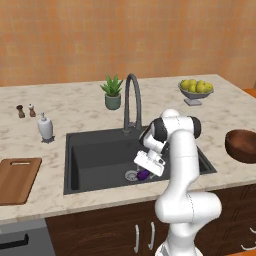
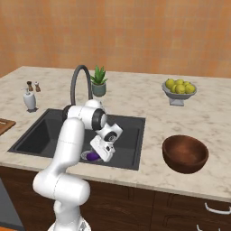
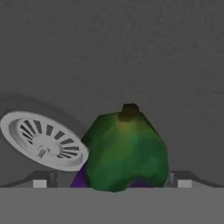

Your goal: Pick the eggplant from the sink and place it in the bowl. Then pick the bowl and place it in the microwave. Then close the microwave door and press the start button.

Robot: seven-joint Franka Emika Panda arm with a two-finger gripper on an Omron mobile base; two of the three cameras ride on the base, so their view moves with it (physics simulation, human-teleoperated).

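— What's the room like?

— A pale marbled stone counter [image 1: 75, 107] runs under an orange-tan wall, with dark wood cabinet fronts below. Set into it is the large dark grey rectangular sink [image 1: 95, 155] with a dark gooseneck faucet [image 1: 132, 100] at its back rim. Behind the faucet stands a small potted green plant [image 1: 112, 92]. Toward the left sit a white soap dispenser [image 1: 45, 127], two little brown shakers [image 1: 26, 110] and a wooden cutting board [image 1: 16, 180].

— And on the right?

— A grey footed bowl of yellow-green fruit [image 2: 179, 91] at the back, and nearer the front edge the deep round dark brown wooden bowl [image 2: 185, 154], standing on the counter well apart from the sink.

— Where's the arm?

— The white arm bends over the counter edge and points its hand down into the basin. The gripper [image 3: 112, 181] hangs low over the floor of the sink, its fingers spread wide.

— And the vegetable?

— The small glossy purple eggplant with a green stem cap [image 3: 124, 151] lies on the sink floor just beside the round silver drain [image 3: 43, 140]. From the hand camera it sits between the two finger tips, stem cap toward the lens; I cannot tell whether they touch it.
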